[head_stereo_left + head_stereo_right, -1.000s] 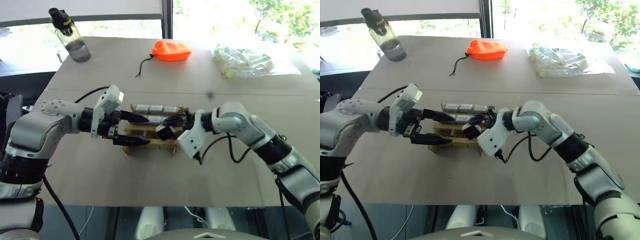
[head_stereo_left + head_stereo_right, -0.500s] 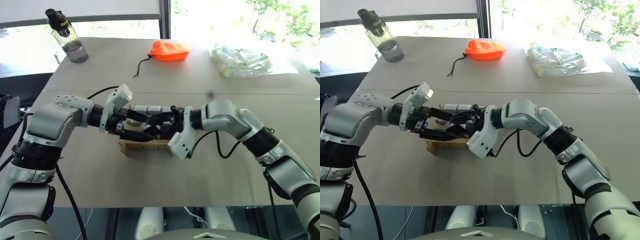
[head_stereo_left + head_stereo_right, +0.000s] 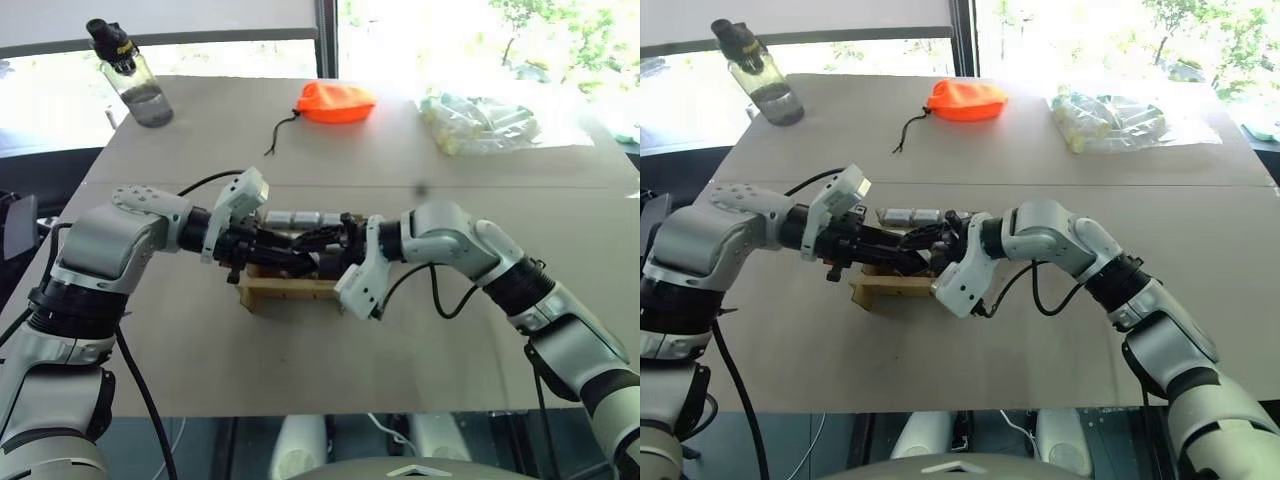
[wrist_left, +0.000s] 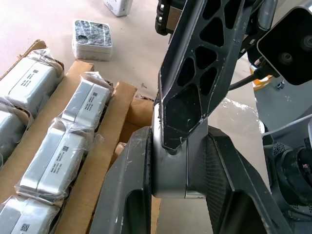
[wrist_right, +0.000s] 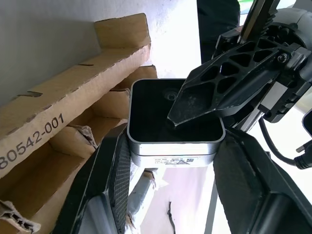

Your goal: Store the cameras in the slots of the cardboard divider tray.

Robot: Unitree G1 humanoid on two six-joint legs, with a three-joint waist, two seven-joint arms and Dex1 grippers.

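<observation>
Both arms meet over the cardboard divider tray (image 3: 285,289), which lies on the grey table (image 3: 300,360) in front of the robot.

The right pincer (image 5: 171,146) holds one camera (image 5: 174,124), a silver-edged box with a black face, clamped between its two black fingers (image 5: 114,180) above the tray's slots. The left pincer (image 4: 178,151) is closed on the same camera: in the left wrist view its fingers (image 4: 126,190) press against the silver body from both sides, with a finger of the right pincer crossing over the top. The camera is thus gripped by both pincers at once, off the table, just above the near part of the tray.

Several wrapped cameras (image 4: 78,126) already sit in the tray's slots, lying side by side in clear film with label stickers showing. The near slots seen past the right pincer look unfilled. One loose camera with a dark face (image 4: 91,39) rests on the table beyond the tray.

At the far side of the table stand a clear water bottle (image 3: 134,74) with a black cap, an orange pouch (image 3: 338,101) with a black cord, and a clear bag of pale tubes (image 3: 482,122), all well apart from the tray.
</observation>
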